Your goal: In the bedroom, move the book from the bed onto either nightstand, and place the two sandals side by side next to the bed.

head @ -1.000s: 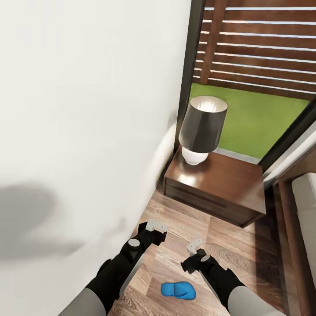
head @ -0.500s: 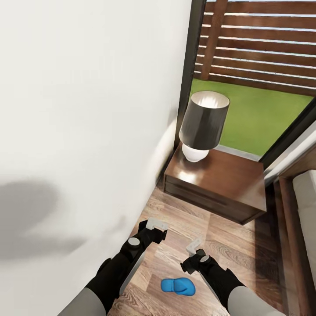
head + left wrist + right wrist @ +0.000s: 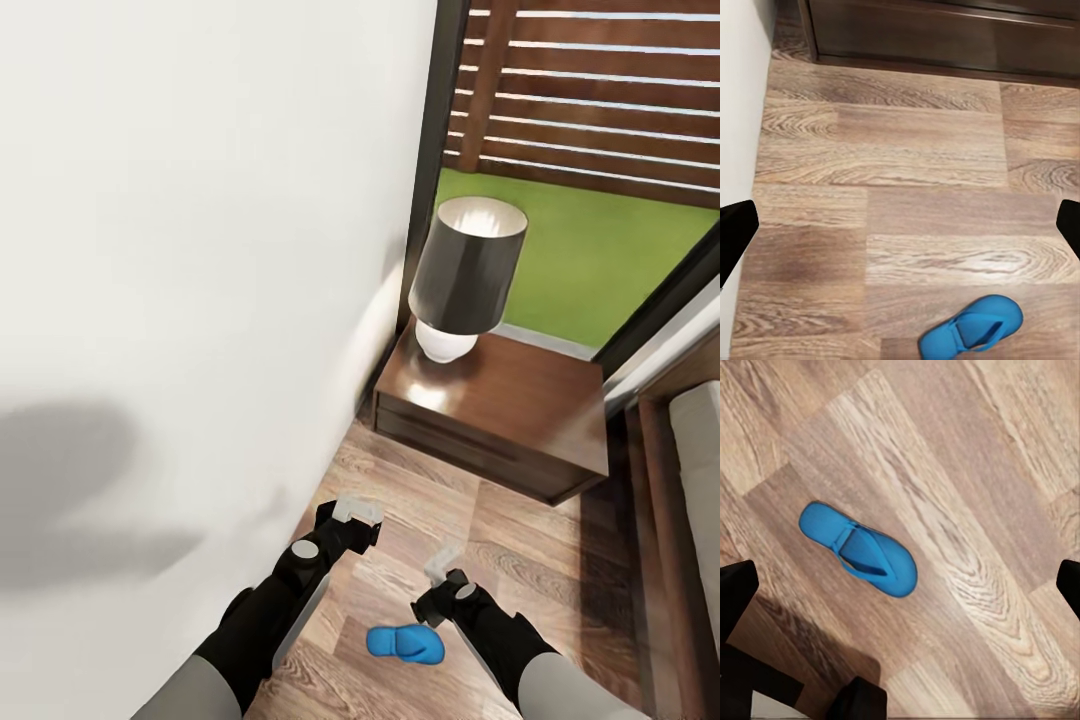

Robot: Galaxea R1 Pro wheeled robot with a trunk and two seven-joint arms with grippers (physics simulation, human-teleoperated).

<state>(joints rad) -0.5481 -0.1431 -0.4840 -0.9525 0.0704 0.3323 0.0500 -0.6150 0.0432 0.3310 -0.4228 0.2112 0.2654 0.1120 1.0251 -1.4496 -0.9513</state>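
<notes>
One blue sandal (image 3: 405,643) lies flat on the wood floor (image 3: 520,560) between the two arms, untouched. The left gripper (image 3: 356,512) and right gripper (image 3: 443,561) hang above the planks, both spread wide and empty. Ahead, the nightstand (image 3: 510,410) bearing a lamp (image 3: 465,275) stands against the white wall (image 3: 200,250), with the bed (image 3: 695,470) just beside it.

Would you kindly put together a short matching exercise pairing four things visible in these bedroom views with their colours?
Things:
1. sandal
2. lamp shade
3. nightstand
4. wall

Colours:
A. dark brown
B. white
C. bright blue
D. black

Pairs: 1-C, 2-D, 3-A, 4-B
</notes>
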